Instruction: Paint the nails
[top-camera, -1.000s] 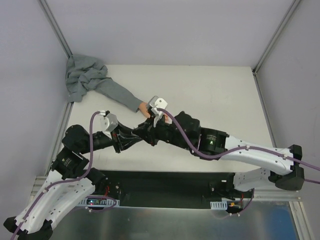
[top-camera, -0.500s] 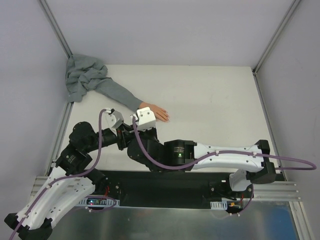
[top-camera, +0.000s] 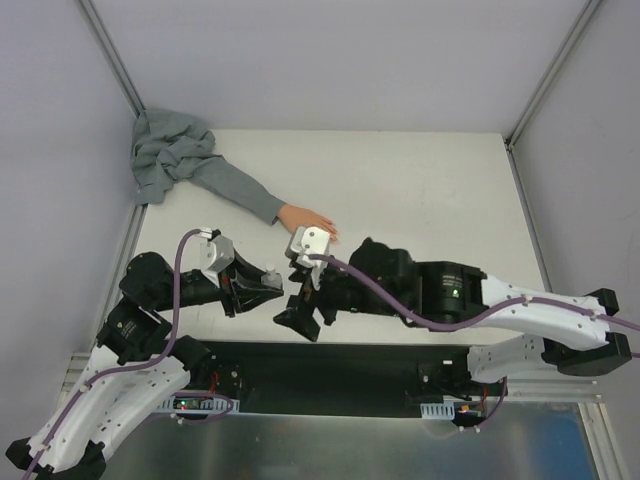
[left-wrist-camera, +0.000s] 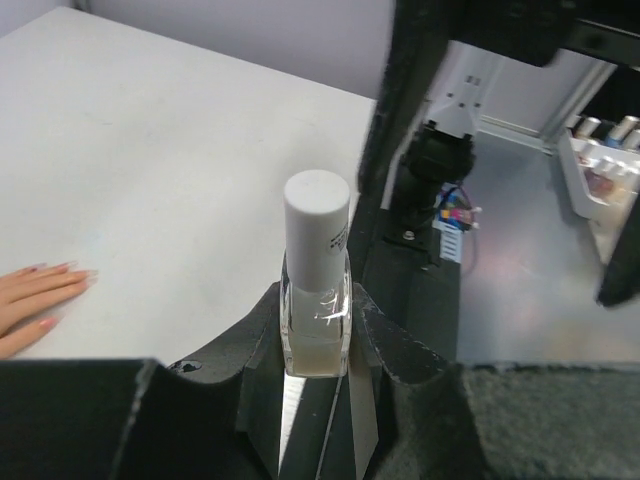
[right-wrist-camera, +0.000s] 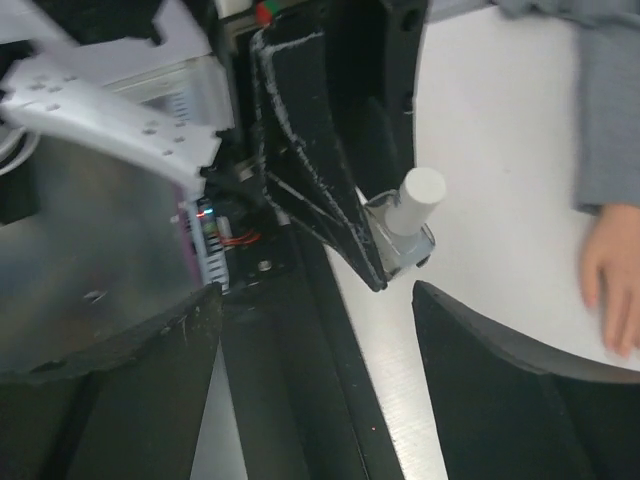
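My left arm (top-camera: 160, 290) reaches rightward, left jaws clamped on a small bottle (left-wrist-camera: 316, 300). My right arm (top-camera: 440, 290) stretches left, right jaws spread wide, facing them.

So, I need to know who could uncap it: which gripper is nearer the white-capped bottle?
Left. The left gripper clamps the bottle by its glass body; the right gripper is open, facing it close by without touching.

The bottle (left-wrist-camera: 317, 215) sits in the left tool (left-wrist-camera: 316, 300), right tool (top-camera: 308, 310) beside, fake hand (top-camera: 308, 220) behind.
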